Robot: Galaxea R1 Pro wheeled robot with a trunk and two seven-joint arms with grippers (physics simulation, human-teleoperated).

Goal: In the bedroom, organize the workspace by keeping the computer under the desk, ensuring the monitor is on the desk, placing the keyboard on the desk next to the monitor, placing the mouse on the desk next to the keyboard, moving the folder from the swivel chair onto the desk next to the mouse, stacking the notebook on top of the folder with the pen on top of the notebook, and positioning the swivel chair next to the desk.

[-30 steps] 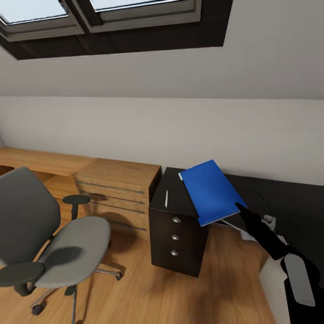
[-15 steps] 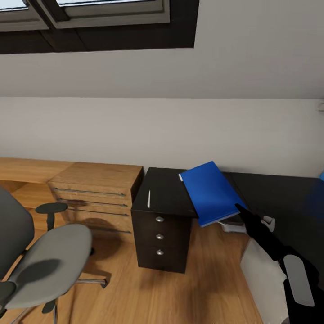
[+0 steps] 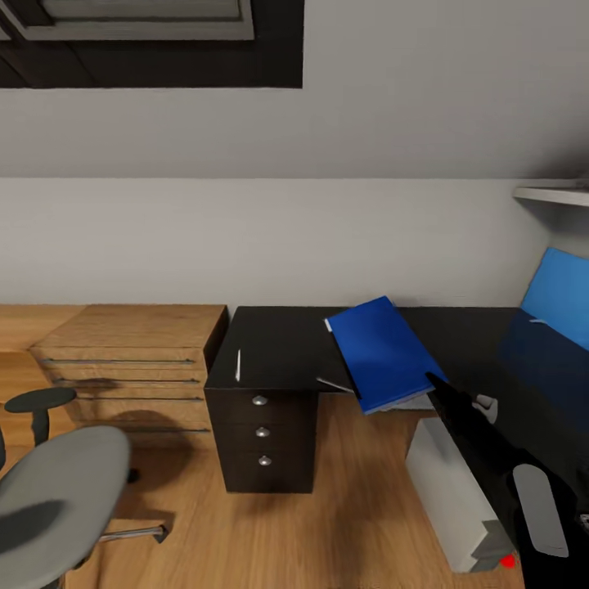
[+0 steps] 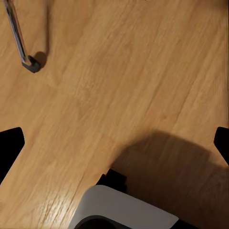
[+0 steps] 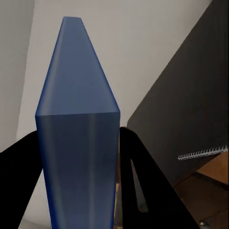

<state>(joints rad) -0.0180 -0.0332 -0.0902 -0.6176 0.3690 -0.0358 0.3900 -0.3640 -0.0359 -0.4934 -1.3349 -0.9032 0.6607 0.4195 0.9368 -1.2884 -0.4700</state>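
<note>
Your view has swung right: the swivel chair (image 3: 57, 491) now sits at the picture's edge (camera, not chair). Your right gripper (image 3: 432, 383) stays clamped on the blue folder (image 3: 383, 350), held over the black desk (image 3: 278, 343); left fingers (image 4: 10, 148) spread above floor (image 4: 114, 81).

Glossy black desk (image 3: 286, 343); matt wooden floor (image 4: 124, 76)

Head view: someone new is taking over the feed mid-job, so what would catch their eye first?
The bright blue folder, held aloft at one corner by the right gripper over the black desk. Next, the lit blue monitor standing on the desk at far right, and the white computer on the floor beneath the desk. At lower left sits the grey swivel chair.
</note>
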